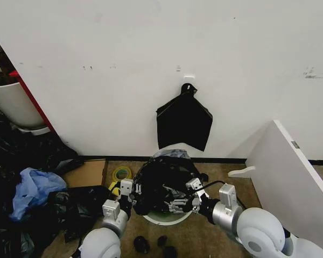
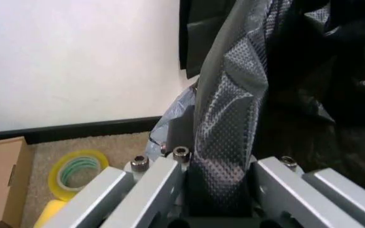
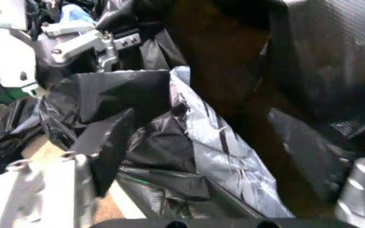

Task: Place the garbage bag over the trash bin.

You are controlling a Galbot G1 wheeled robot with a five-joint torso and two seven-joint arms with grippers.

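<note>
In the lower middle of the head picture, the garbage bag [image 1: 161, 185] sits bunched on top of the trash bin [image 1: 167, 217]. My left gripper [image 2: 217, 190] pinches a fold of it. My right gripper [image 1: 183, 196] is closing on its other side.

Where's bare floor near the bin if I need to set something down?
Free carpet lies right of the trash bin, up to the leaning white board, and a thin strip by the baseboard behind it. The left is crowded: tape roll, cardboard, blue bag. The left gripper grips the garbage bag; the right is still closing on it.
</note>
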